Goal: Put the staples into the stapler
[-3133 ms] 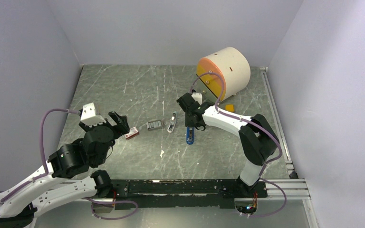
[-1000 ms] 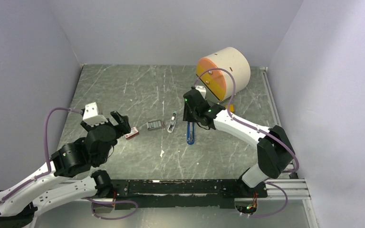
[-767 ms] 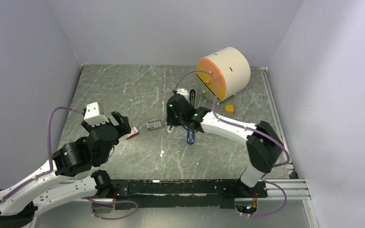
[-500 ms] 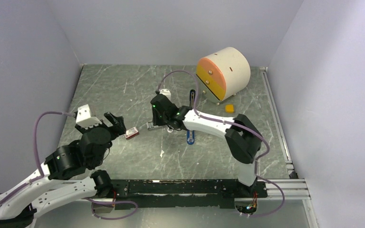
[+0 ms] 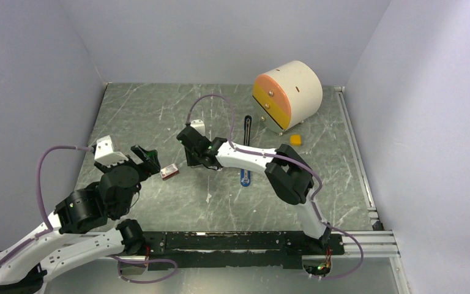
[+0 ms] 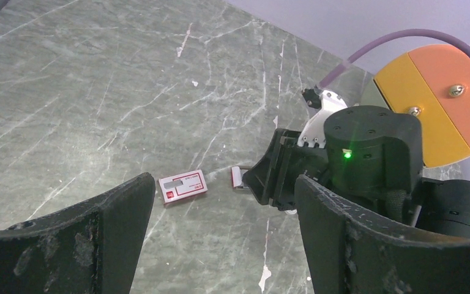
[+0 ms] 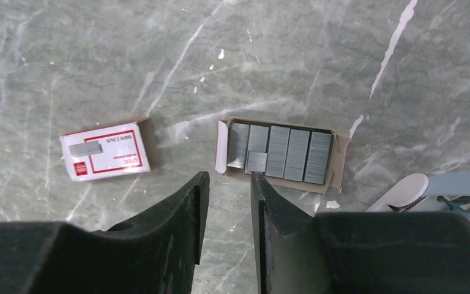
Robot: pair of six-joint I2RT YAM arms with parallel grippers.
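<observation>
Right claw (image 7: 226, 205) hovers above the staples (image 7: 279, 151), narrow gap, nothing held. They lie in an open tray on the worktop (image 7: 98, 61). Best to centre over one strip, descend straight, pinch lightly. Left claw (image 6: 220, 229) wide, idle.

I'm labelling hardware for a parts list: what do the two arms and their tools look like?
Both arms have white link shells with black joint housings. A purple cable loops along each. The left tool and the right tool are black with a small white block mounted near the wrist. Green indicator lights glow on the right arm's joints. The left tool's fingers are matte black and scuffed.
</observation>
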